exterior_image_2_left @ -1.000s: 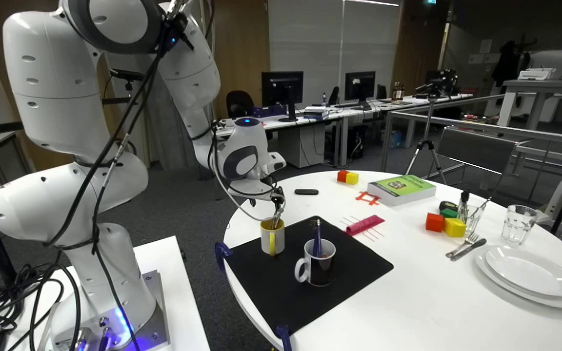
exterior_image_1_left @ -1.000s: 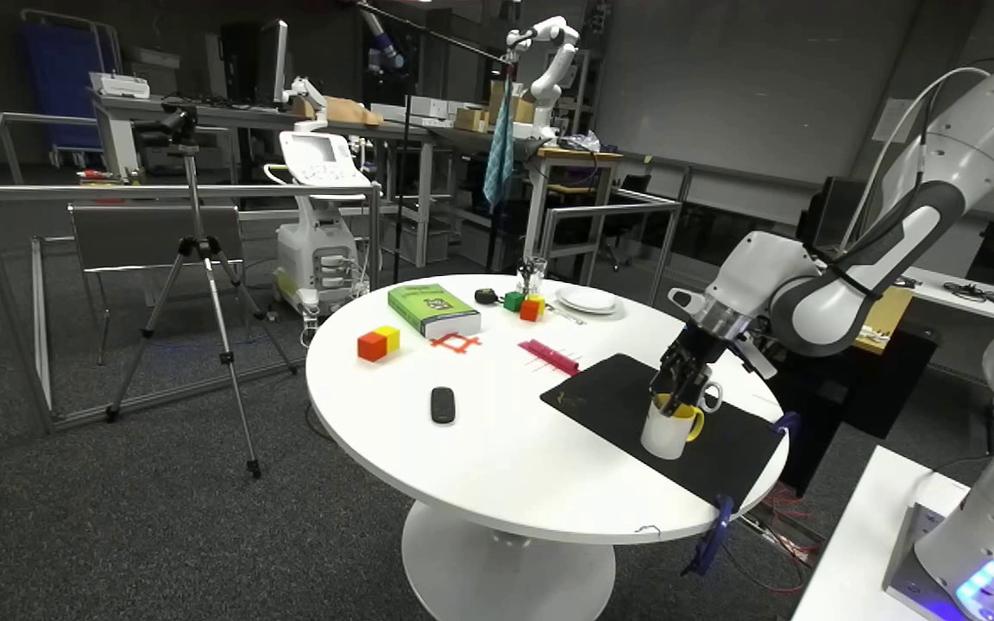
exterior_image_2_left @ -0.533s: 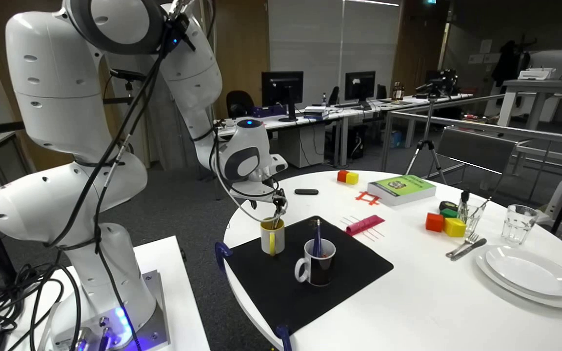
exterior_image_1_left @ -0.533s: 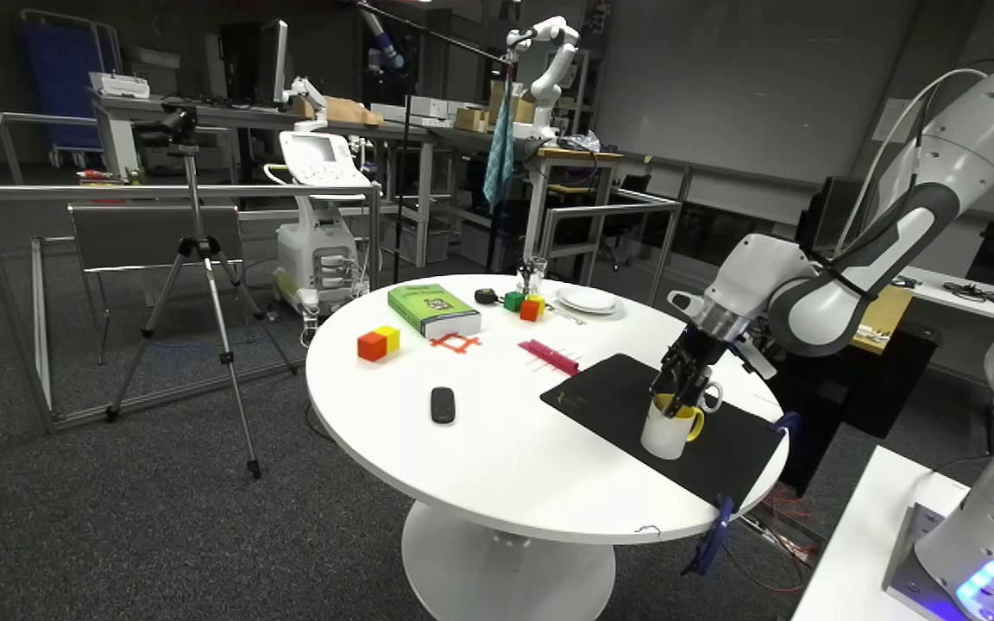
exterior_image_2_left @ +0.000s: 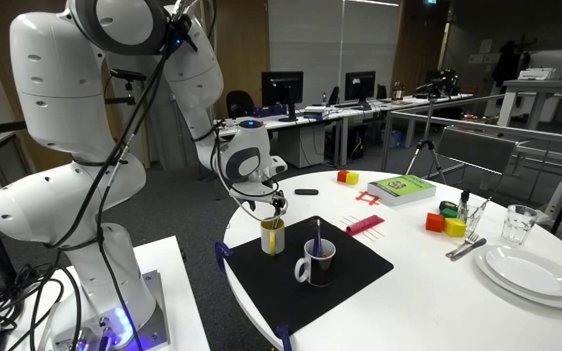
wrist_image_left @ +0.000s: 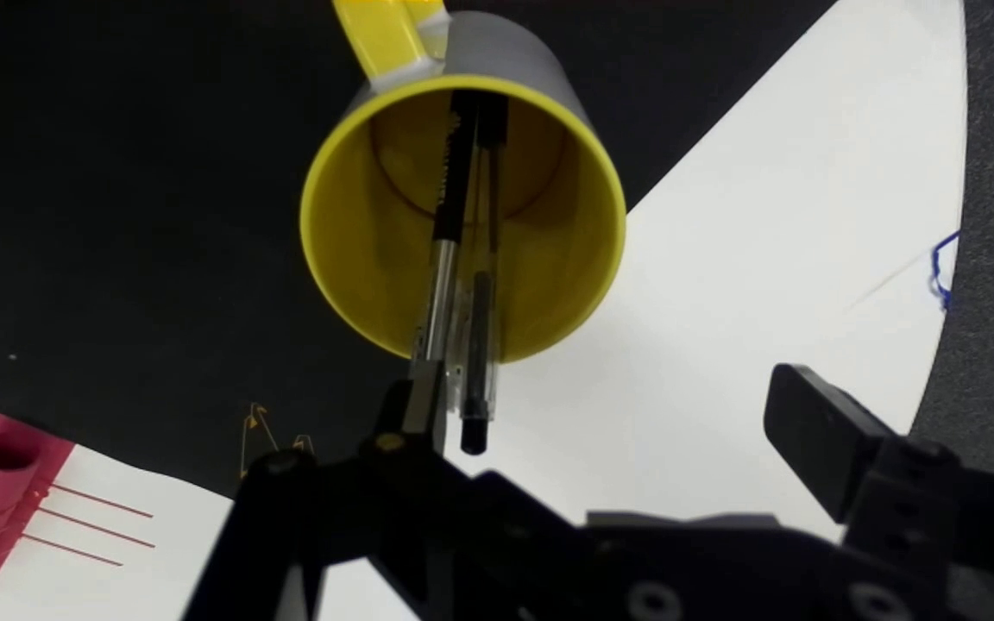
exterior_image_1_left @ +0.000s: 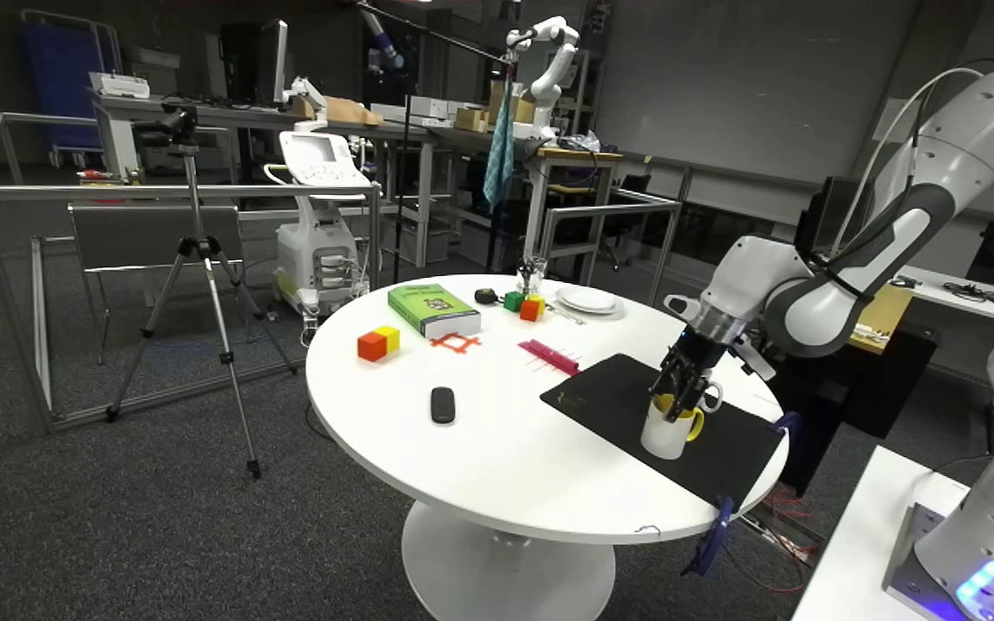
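Note:
A white mug (exterior_image_1_left: pixel 663 435) with yellow inside and handle stands upright on a black mat (exterior_image_2_left: pixel 266 278). In the wrist view its yellow inner wall (wrist_image_left: pixel 566 233) shows, with a dark pen (wrist_image_left: pixel 449 207) and a clear pen (wrist_image_left: pixel 481 336) leaning in it. My gripper (wrist_image_left: pixel 613 392) is open above the rim. Both pens are by the left finger (wrist_image_left: pixel 428 414), the clear one between the fingers and close to it; whether they touch is unclear. The right finger (wrist_image_left: pixel 825 440) is far off over white table. A dark mug (exterior_image_2_left: pixel 322 270) with a blue pen stands nearby.
Blue clamps (exterior_image_2_left: pixel 220 256) grip the mat at the table edge. A pink roll (exterior_image_2_left: pixel 365 224) lies beyond it. Farther off are a green book (exterior_image_2_left: pixel 400 187), coloured blocks (exterior_image_2_left: pixel 434 222), a drinking glass (exterior_image_2_left: pixel 519 224), cutlery and white plates (exterior_image_2_left: pixel 530 270).
The arm's upper links have shifted slightly, while the gripper has hardly moved over the mug. Jaws stay wide, and the mugs have not moved.

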Controlling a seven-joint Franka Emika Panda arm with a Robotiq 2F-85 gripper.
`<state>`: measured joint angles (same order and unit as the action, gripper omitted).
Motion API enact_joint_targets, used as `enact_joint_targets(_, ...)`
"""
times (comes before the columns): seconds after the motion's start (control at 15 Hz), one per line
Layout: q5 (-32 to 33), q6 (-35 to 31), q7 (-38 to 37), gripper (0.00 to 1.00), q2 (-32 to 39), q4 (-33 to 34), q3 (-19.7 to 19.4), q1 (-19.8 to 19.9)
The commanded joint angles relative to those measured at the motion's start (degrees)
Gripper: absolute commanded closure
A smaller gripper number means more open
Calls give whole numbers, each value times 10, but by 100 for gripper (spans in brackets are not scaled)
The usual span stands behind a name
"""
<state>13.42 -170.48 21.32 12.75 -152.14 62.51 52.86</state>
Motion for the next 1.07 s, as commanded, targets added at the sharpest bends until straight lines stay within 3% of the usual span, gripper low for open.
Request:
enact_joint_targets(0.0, 14, 19, 6, 0, 16, 19, -25, -23)
enact_joint_targets(0.53, 24, 17, 5, 0, 15, 28, -68, -69)
enact_joint_targets(1.0, 31, 16, 5, 0, 15, 30, -83, -94)
